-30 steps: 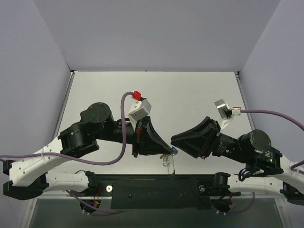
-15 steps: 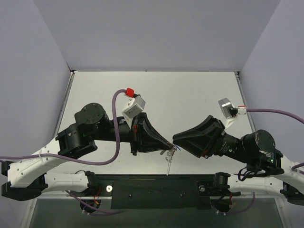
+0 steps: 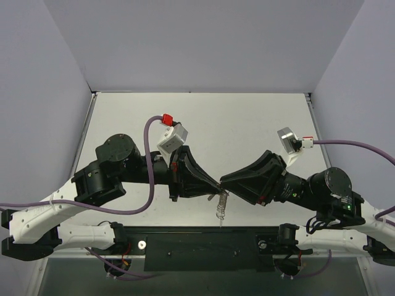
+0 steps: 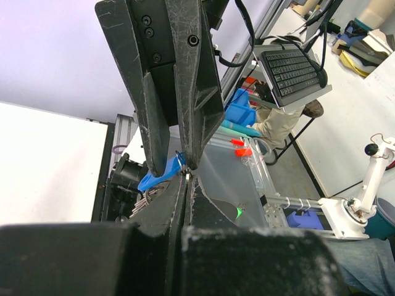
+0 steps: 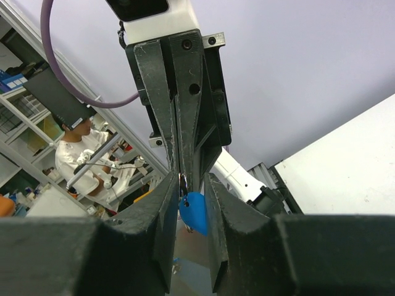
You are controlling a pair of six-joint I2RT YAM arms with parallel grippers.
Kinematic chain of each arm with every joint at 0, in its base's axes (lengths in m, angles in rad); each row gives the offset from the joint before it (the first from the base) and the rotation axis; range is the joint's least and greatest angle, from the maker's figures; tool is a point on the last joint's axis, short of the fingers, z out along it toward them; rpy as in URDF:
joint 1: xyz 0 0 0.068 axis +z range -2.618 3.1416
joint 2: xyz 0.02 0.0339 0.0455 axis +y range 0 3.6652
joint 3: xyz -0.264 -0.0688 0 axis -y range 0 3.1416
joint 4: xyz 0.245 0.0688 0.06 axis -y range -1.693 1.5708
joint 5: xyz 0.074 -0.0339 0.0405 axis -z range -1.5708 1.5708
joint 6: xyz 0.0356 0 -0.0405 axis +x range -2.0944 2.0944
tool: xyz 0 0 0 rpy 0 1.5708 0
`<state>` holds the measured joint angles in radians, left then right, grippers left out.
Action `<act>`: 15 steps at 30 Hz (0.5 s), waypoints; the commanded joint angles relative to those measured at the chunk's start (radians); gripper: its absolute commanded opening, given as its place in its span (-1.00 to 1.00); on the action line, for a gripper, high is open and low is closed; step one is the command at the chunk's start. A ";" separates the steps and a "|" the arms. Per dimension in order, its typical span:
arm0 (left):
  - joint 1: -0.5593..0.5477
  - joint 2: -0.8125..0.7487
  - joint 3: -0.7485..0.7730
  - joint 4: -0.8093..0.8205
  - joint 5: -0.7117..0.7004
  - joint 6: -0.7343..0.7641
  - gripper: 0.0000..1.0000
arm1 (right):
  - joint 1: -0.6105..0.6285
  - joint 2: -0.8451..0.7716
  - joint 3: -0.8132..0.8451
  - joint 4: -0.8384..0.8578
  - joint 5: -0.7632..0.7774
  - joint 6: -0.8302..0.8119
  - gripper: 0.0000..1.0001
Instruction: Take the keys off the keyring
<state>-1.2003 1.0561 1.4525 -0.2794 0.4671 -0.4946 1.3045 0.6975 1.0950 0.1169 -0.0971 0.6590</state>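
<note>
Both grippers meet tip to tip above the table's near edge. My left gripper (image 3: 217, 187) is shut on a thin metal ring (image 4: 184, 175) of the keyring. The keyring's pale loop and silver chain (image 3: 221, 205) hang below the tips. My right gripper (image 3: 224, 182) has its jaws slightly open around the blue head of a key (image 5: 195, 211), which also shows in the left wrist view (image 4: 156, 179). The plain silver key cannot be made out. Grey metal links (image 4: 144, 201) hang below the blue head.
The white table (image 3: 247, 123) stretches away behind the arms, walled in by pale purple panels. A black bar (image 3: 203, 243) runs along the near edge between the arm bases. Purple cables loop over both arms.
The left gripper has drawn slightly left and the right gripper is about where it was, tips staying together. The hanging chain has swung and now hangs bunched just below the tips.
</note>
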 commanded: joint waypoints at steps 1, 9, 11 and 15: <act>0.005 -0.016 0.020 0.080 -0.007 -0.012 -1.00 | 0.010 0.014 0.026 0.063 -0.010 0.002 -0.64; 0.005 -0.021 0.020 0.056 -0.016 -0.004 -1.00 | 0.016 0.013 0.036 0.044 -0.021 -0.002 -1.00; 0.005 -0.028 0.019 0.045 -0.024 0.001 -1.00 | 0.016 0.007 0.040 0.035 -0.030 -0.004 -1.00; 0.005 -0.028 0.032 0.003 -0.031 0.007 -1.00 | 0.018 0.010 0.080 -0.035 -0.056 -0.022 -1.00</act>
<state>-1.2007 1.0538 1.4525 -0.2947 0.4671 -0.4938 1.3106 0.7059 1.1095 0.0998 -0.1028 0.6548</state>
